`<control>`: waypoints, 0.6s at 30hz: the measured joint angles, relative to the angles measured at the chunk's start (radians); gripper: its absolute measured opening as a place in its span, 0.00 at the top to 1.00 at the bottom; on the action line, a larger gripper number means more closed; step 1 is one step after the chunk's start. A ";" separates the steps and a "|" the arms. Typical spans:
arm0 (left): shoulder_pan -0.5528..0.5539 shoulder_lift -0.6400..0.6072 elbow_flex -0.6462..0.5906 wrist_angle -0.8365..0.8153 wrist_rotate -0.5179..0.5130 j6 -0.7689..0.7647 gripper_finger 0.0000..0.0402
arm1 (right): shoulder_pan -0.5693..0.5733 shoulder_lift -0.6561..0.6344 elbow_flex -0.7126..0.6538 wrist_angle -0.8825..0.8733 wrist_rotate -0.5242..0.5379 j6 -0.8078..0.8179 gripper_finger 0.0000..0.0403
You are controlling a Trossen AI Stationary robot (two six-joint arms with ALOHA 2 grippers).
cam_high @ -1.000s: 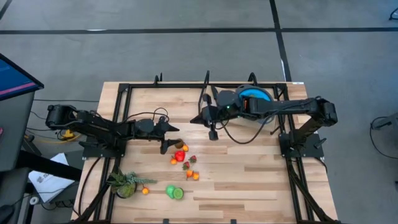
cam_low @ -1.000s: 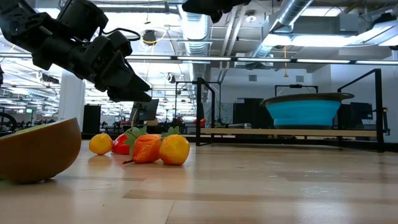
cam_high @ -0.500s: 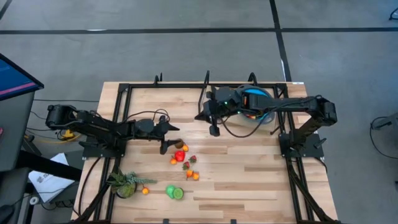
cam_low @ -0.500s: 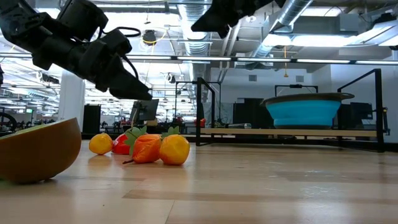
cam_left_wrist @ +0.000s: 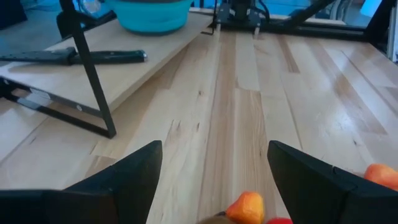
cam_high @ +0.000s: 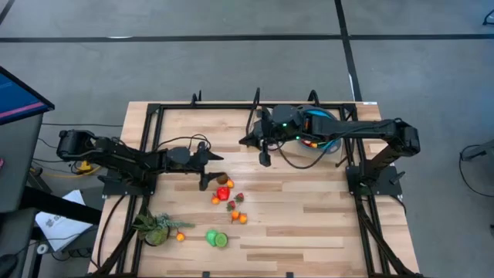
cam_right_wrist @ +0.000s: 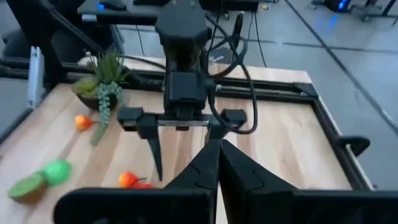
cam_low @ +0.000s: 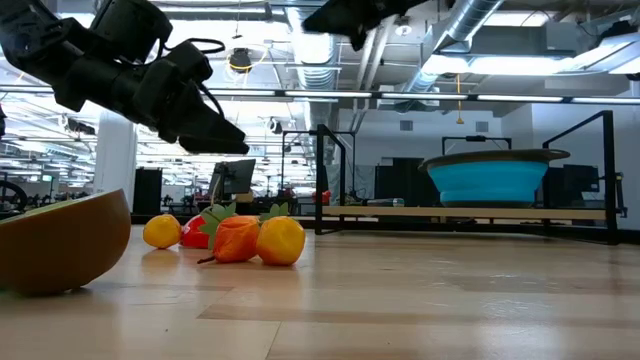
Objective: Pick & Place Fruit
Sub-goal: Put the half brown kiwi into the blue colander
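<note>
Small toy fruits, red and orange, lie in a cluster (cam_high: 225, 194) mid-table, and more sit near the table's near edge (cam_high: 216, 239). In the low view they show as oranges and a red piece (cam_low: 238, 240). My left gripper (cam_high: 212, 171) hovers open just left of and above the cluster; in its wrist view an orange fruit (cam_left_wrist: 245, 205) lies below the gap of the left gripper (cam_left_wrist: 214, 149). My right gripper (cam_high: 263, 161) is shut on nothing, raised near the blue bowl (cam_high: 324, 123); its fingers meet at the right gripper (cam_right_wrist: 214, 146).
A spiky green plant (cam_high: 157, 228) lies at the near left corner. A black-handled knife (cam_left_wrist: 74, 57) rests on the far side by the bowl (cam_left_wrist: 149, 12). Black frame rails (cam_high: 231, 106) border the table. Some fruit shows inside the bowl (cam_high: 312, 143). Bare wood lies right of the cluster.
My right gripper has drawn a little toward the table's far edge and the bowl, staying shut and raised. The left arm has stayed almost still, and the fruits have not moved.
</note>
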 joint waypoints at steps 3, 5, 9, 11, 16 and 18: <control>0.000 0.000 0.000 -0.001 0.000 -0.028 0.29 | 0.007 -0.050 0.002 -0.050 0.000 0.051 1.00; 0.000 0.000 0.000 0.001 0.000 -0.054 0.29 | 0.012 -0.080 0.002 -0.112 0.003 0.084 1.00; 0.001 0.000 0.000 0.001 0.000 -0.045 0.29 | 0.034 -0.138 0.001 -0.281 0.009 0.174 1.00; 0.001 0.000 0.000 0.001 0.000 -0.045 0.29 | 0.051 -0.167 0.001 -0.374 0.023 0.197 1.00; 0.001 0.000 0.000 0.000 0.000 -0.045 0.29 | 0.104 -0.220 0.001 -0.497 0.106 0.230 1.00; 0.000 0.000 0.000 -0.002 0.002 -0.046 0.29 | 0.123 -0.230 0.001 -0.502 0.148 0.230 1.00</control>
